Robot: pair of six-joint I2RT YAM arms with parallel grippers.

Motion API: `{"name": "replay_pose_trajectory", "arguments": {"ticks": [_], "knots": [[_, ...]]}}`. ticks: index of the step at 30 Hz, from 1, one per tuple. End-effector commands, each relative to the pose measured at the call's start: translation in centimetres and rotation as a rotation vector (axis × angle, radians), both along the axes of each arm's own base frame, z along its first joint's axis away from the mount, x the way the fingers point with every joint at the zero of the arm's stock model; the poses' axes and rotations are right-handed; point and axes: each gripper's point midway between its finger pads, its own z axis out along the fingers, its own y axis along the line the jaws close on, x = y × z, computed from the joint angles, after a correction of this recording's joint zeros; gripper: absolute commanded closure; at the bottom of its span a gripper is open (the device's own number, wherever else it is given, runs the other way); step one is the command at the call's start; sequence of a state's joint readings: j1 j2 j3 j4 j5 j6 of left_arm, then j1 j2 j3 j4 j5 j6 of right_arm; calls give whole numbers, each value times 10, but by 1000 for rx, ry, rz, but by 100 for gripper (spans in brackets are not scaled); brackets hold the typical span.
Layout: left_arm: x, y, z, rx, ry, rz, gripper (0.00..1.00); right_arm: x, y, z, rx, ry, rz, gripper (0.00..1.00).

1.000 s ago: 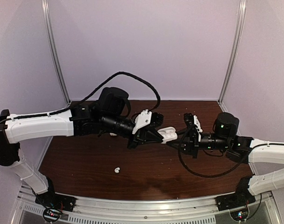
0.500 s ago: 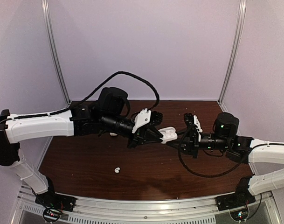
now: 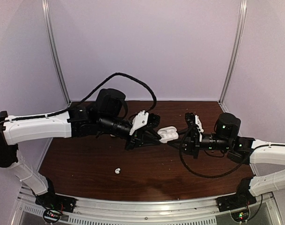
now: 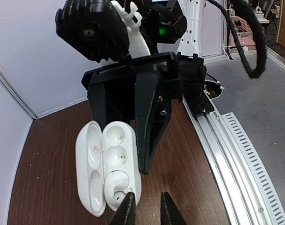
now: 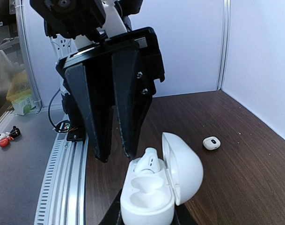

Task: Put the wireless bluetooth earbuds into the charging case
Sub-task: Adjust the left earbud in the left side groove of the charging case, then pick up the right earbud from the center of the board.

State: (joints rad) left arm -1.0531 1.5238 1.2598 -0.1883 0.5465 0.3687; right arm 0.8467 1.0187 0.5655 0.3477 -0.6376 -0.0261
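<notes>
My right gripper (image 5: 147, 216) is shut on the base of the white charging case (image 5: 149, 201), held above the table with its lid (image 5: 185, 168) open. One white earbud (image 5: 148, 161) sits in the far socket, its top standing a little proud; the near socket is empty. In the left wrist view the same earbud (image 4: 115, 180) lies in the case (image 4: 120, 140) just ahead of my left gripper (image 4: 147, 212), which is open with nothing between its fingers. From above, the left gripper (image 3: 154, 136) is just left of the case (image 3: 168, 134). Another earbud (image 3: 117, 171) lies on the table.
A small white rounded piece (image 5: 211, 143) lies on the brown table (image 3: 86, 164) beyond the case. The metal rail (image 3: 147, 206) runs along the near edge, and pale walls (image 3: 142, 51) enclose the back and sides.
The left gripper's jaws have parted and it has drawn back slightly to the left, leaving the earbud in the case. The right arm has held still.
</notes>
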Motion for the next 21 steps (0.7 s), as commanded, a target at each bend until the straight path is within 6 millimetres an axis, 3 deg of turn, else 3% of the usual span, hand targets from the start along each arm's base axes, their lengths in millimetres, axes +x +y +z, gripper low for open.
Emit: {"name": "replay_pose_trajectory", "arguments": {"ticks": [1,7,12,16,21], "knots": [[-5,13,25,-64,-28,3,78,9,-2,9,39,-10,-52,100],[11,38,18,-64,92,141,77,15,-5,3,55,30,-70,100],[35,73,-42,56,297,368,78,17,-6,1,67,40,-72,100],[32,100,-98,166,462,505,79,18,-7,-1,73,47,-72,100],[36,131,-134,169,593,709,80,18,-9,-4,77,54,-73,100]]}}
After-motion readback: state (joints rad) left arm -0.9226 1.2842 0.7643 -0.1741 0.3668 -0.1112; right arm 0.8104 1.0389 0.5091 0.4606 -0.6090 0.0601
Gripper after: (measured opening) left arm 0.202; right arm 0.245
